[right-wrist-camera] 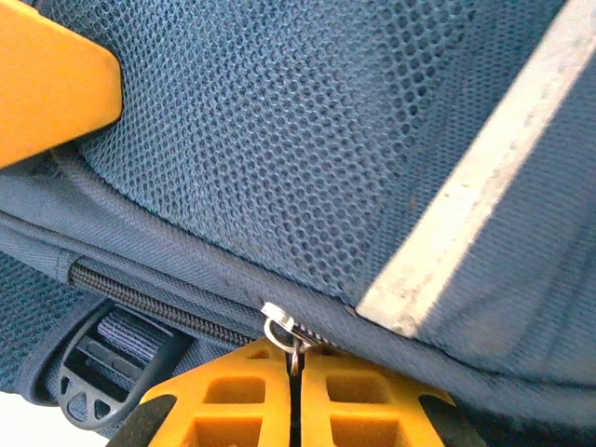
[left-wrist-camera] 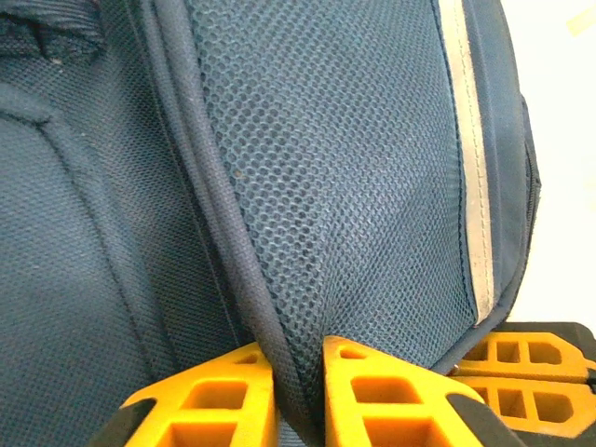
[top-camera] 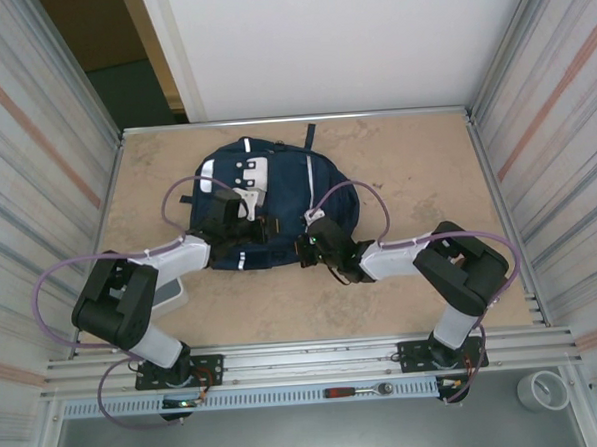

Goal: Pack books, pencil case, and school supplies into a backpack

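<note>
Closest in the right wrist view, the right claw [right-wrist-camera: 293, 358] is pressed together on the zipper pull [right-wrist-camera: 279, 326] of the backpack [right-wrist-camera: 307, 140], whose body spreads ahead of it. The zipper track [right-wrist-camera: 154, 300] runs off to this claw's left, so the pull probably follows that line. The left claw [left-wrist-camera: 298, 372], just beside, pinches a piped seam [left-wrist-camera: 209, 233]. A strap buckle [right-wrist-camera: 93, 377] sits under the track.
</note>
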